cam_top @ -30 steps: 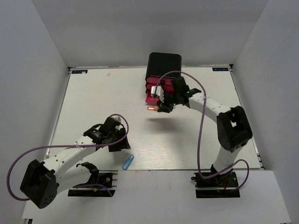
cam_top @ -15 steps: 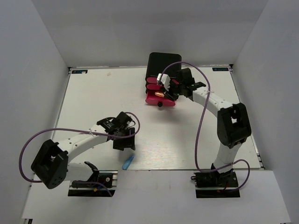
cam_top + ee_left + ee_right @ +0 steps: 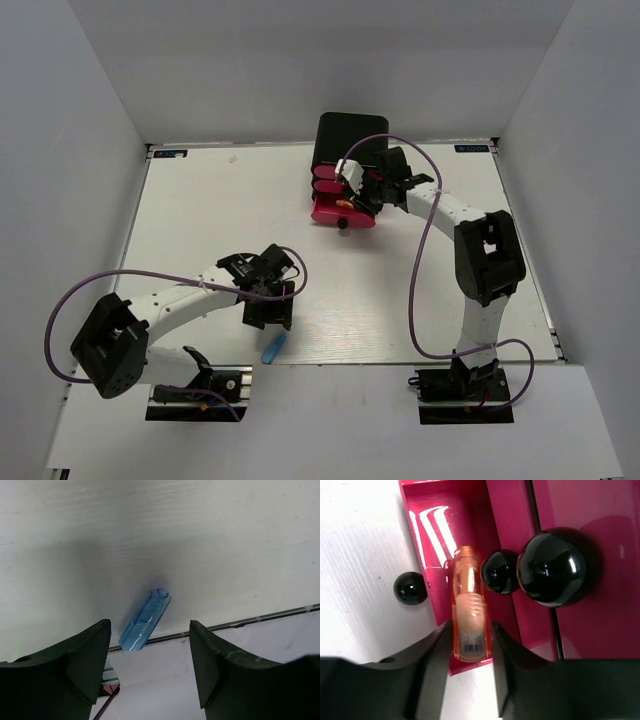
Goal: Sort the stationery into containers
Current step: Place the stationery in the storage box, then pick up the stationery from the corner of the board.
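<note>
A stubby blue highlighter [image 3: 273,347] lies on the white table at its near edge. In the left wrist view it [image 3: 145,621] lies slantwise just ahead of the fingertips. My left gripper [image 3: 268,312] hovers over it, open and empty [image 3: 150,645]. My right gripper [image 3: 348,200] is letting go of an orange highlighter in the pulled-out bottom pink drawer [image 3: 430,525] of the black cabinet [image 3: 350,140]. The two upper pink drawers are closed. No other pens are in view.
The open drawer's black knob [image 3: 410,588] sticks out toward the table; two other knobs [image 3: 553,566] sit beside my right fingers. A metal rail [image 3: 260,620] runs along the table's near edge, just past the blue highlighter. Grey walls enclose the table.
My right gripper carried the orange highlighter from in front of the cabinet into the open bottom drawer. My left gripper moved right and nearer, to above the blue highlighter.
</note>
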Action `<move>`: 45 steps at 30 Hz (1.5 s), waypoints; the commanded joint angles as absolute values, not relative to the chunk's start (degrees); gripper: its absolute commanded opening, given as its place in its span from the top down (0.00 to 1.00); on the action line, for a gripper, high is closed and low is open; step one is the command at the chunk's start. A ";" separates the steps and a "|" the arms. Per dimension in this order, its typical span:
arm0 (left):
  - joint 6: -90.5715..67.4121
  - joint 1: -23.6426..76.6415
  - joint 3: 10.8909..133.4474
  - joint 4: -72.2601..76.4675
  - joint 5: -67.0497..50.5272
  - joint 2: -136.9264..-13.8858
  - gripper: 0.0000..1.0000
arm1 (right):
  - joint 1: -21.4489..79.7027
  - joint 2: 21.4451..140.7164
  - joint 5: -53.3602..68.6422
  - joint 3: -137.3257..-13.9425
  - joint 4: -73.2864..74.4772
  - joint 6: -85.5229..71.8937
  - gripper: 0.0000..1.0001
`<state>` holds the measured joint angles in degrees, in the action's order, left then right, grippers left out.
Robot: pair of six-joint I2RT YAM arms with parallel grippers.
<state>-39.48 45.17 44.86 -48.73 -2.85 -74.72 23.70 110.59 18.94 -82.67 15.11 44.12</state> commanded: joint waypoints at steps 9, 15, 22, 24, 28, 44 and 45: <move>-41.04 48.16 49.30 -51.50 1.31 -78.74 0.26 | 22.50 105.39 22.58 -81.65 14.32 43.42 0.54; -41.04 49.74 49.31 -51.33 1.15 -80.68 0.26 | 21.54 95.82 27.33 -71.83 10.98 40.79 0.54; -41.04 51.41 48.78 -50.01 0.97 -85.42 0.30 | 20.31 92.03 31.19 -66.36 10.28 38.68 0.54; -41.04 51.94 48.26 -48.96 2.10 -86.31 0.33 | 19.86 91.23 32.51 -65.57 9.76 37.36 0.54; -41.04 53.08 49.30 -48.96 3.25 -90.26 0.39 | 18.72 88.69 34.01 -64.34 8.53 36.04 0.54; -37.35 51.42 74.92 -41.76 11.34 -94.64 0.92 | 16.53 75.50 32.35 -47.90 -10.98 27.17 0.10; -37.35 50.11 77.32 -40.18 11.34 -97.62 0.96 | 16.35 75.32 31.82 -46.68 -11.33 26.72 0.10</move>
<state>-39.31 52.42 70.02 -46.89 7.97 -94.61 17.12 76.79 33.82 -48.49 -4.67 30.52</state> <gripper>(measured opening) 0.355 0.902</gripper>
